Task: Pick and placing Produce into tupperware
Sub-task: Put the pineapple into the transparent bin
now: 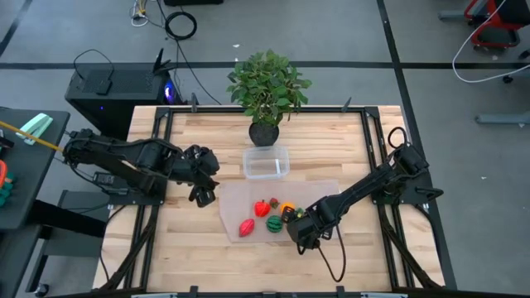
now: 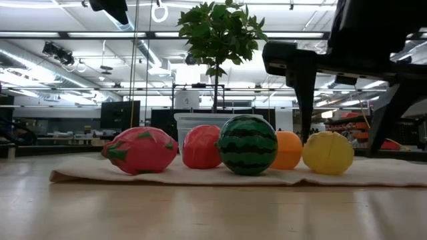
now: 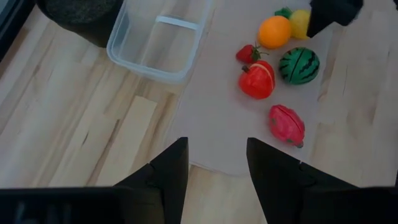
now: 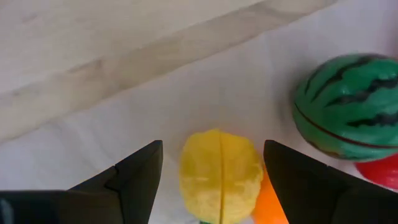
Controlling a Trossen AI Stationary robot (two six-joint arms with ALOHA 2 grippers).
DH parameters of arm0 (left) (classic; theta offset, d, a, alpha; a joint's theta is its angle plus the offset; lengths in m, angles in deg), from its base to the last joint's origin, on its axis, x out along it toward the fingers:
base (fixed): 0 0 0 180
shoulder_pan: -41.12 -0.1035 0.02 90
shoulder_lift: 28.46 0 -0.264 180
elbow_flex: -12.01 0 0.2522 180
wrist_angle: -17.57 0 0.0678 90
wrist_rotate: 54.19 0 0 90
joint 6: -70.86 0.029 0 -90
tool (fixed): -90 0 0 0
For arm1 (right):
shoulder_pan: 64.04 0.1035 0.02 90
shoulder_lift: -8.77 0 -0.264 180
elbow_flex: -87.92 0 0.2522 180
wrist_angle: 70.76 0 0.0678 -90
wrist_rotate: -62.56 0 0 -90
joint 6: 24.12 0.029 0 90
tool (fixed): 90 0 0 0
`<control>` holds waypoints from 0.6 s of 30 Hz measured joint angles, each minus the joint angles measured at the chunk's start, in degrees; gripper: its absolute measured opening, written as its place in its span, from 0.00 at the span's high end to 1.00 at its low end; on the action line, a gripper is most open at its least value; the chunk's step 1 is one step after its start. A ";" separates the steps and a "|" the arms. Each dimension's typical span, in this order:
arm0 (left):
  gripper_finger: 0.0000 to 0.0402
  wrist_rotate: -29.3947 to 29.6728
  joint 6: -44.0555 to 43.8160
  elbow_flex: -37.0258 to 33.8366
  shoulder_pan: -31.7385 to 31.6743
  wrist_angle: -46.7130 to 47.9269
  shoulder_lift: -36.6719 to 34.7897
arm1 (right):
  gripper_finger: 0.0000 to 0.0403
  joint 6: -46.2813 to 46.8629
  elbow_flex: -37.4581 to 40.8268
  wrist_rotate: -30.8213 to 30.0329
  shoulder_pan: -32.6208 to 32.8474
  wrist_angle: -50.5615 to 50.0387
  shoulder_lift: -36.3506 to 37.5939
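Observation:
The produce lies on a translucent mat (image 1: 236,197): a pink dragon fruit (image 1: 247,227), a red tomato (image 1: 262,208), a strawberry (image 1: 273,201), an orange (image 1: 286,206), a watermelon (image 1: 274,223) and a yellow lemon (image 1: 291,215). My right gripper (image 1: 298,225) is open and low over the mat's right part. In the right wrist view its fingers stand on either side of the lemon (image 4: 221,174) without plainly touching it. The clear tupperware (image 1: 266,162) rests on the wood beyond the mat. My left gripper (image 1: 204,179) hovers open at the mat's left edge.
A potted plant (image 1: 267,83) stands at the table's far edge, just behind the tupperware. Black frame rails (image 1: 157,149) run along the table's left and right sides. Bare wood (image 1: 248,265) lies between the mat and the near edge.

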State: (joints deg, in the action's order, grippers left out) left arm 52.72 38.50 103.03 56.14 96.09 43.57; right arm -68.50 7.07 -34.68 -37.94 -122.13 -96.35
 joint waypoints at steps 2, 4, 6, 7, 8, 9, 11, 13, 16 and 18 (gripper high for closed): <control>0.58 -0.02 0.00 0.00 0.18 -0.02 0.00 | 0.29 -1.47 0.00 -0.31 -0.74 0.47 0.00; 0.58 -0.03 -0.02 0.00 0.45 0.00 0.00 | 0.29 -2.96 0.00 -0.02 -1.51 0.97 0.00; 0.58 0.00 -0.02 0.00 0.73 0.00 0.00 | 0.29 -4.05 0.00 1.86 -2.44 0.95 0.00; 0.58 -0.02 -0.04 0.00 0.91 0.00 0.00 | 0.29 -4.32 0.00 2.78 -2.87 0.80 0.00; 0.58 -0.02 -0.02 0.00 1.07 0.00 0.00 | 0.29 -4.68 0.00 3.45 -3.23 0.49 0.00; 0.58 0.00 -0.04 0.00 1.31 0.00 0.00 | 0.29 -5.21 0.00 3.83 -3.50 0.36 0.00; 0.58 -0.02 -0.04 0.00 1.66 0.00 0.00 | 0.29 -6.49 0.00 4.26 -4.03 0.40 0.00; 0.58 -0.02 -0.04 0.00 2.00 0.00 0.00 | 0.29 -7.82 0.00 4.54 -4.54 0.40 0.00; 0.58 0.00 -0.07 0.00 2.28 0.00 0.00 | 0.29 -8.09 0.00 5.68 -5.46 0.43 -0.18; 0.58 0.00 -0.23 0.00 2.56 0.00 0.00 | 0.30 -7.88 0.10 5.90 -5.86 0.37 -0.44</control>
State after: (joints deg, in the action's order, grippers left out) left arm 52.72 38.28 103.03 58.70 96.08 43.57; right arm -76.38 7.18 -28.78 -43.79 -121.76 -96.79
